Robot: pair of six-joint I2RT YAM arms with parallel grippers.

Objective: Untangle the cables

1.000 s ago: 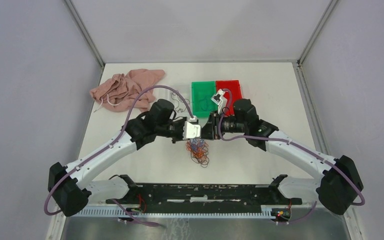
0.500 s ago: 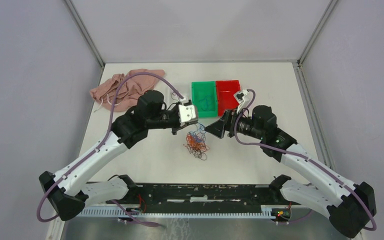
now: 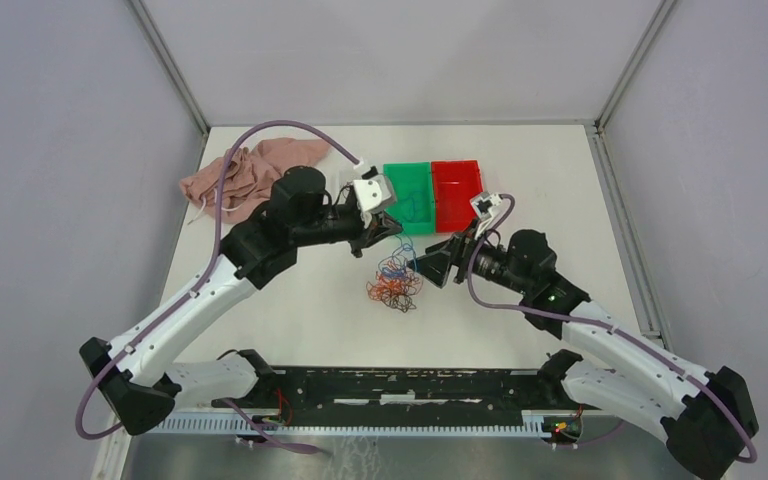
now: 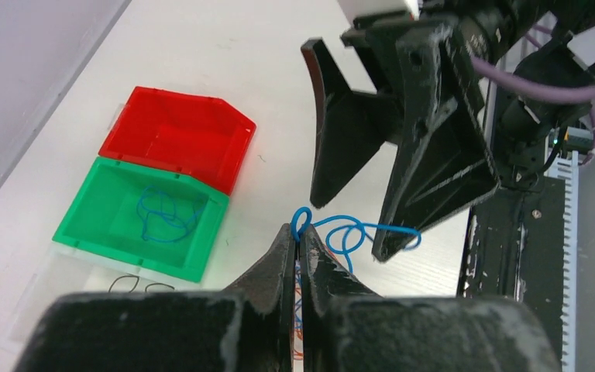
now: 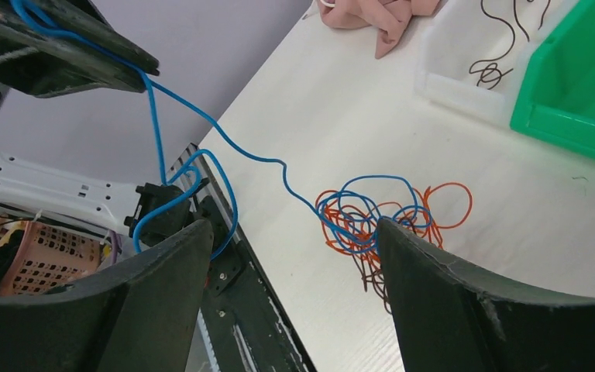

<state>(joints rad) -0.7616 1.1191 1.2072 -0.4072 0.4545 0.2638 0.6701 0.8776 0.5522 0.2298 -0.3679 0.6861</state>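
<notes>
The cables (image 3: 393, 287) are a wad of orange-red, blue and dark wires lying on the table between the arms, also seen in the right wrist view (image 5: 380, 217). My left gripper (image 3: 388, 240) is shut on one blue wire (image 4: 349, 231), pinched at the fingertips (image 4: 300, 235). That wire hangs slack between the wad and the left gripper (image 5: 77, 46). My right gripper (image 3: 428, 268) is open and empty, just right of the wad, with its fingers (image 5: 465, 294) spread wide above it. One strand of the blue wire loops by its left finger (image 5: 163, 209).
A green bin (image 3: 407, 198) holds a blue wire (image 4: 163, 213); a red bin (image 3: 457, 192) stands beside it. A clear tray with dark wires (image 5: 496, 54) sits left of the green bin. A pink cloth (image 3: 250, 175) lies at the back left.
The two grippers were together over the wad and have parted. My left gripper has moved back and up, drawing a blue wire out. My right gripper has drawn back to the right.
</notes>
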